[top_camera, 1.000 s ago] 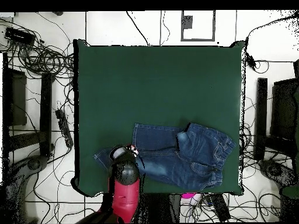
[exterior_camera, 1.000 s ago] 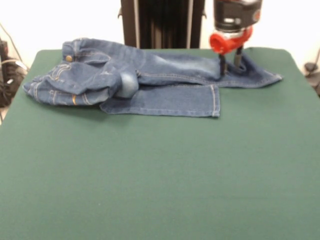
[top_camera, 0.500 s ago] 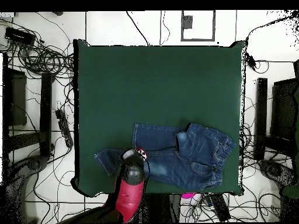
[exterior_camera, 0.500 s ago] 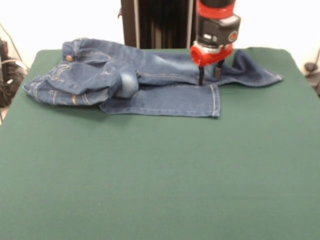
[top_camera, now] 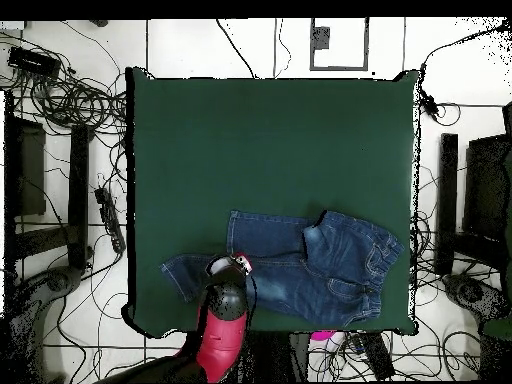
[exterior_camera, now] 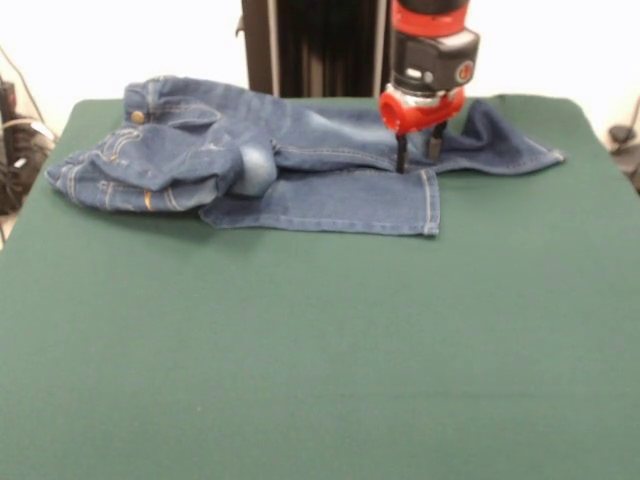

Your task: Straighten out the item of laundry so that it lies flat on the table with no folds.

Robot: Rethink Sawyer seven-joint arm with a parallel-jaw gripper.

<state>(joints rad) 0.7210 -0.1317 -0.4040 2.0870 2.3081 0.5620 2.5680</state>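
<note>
The blue denim jeans (exterior_camera: 300,165) lie at the far side of the dark green table (exterior_camera: 320,350). Their waist part is bunched and folded over at the left. One leg runs right to a hem near the far right corner, and the other lies nearer with its hem at the middle. My gripper (exterior_camera: 419,153) stands upright over the far leg, fingers (exterior_camera: 401,155) apart with tips down at the denim, just behind the near leg's hem. It holds nothing. In the overhead view the gripper (top_camera: 238,265) is over the legs.
The robot's black pedestal (exterior_camera: 325,45) stands behind the table's far edge. Cables and stands (top_camera: 70,100) lie on the floor around the table. The jeans sit close to the table edge on the robot's side.
My gripper has moved left along the far leg, from near its hem to the middle, and has stayed nearly still for the last half second. The jeans look unchanged.
</note>
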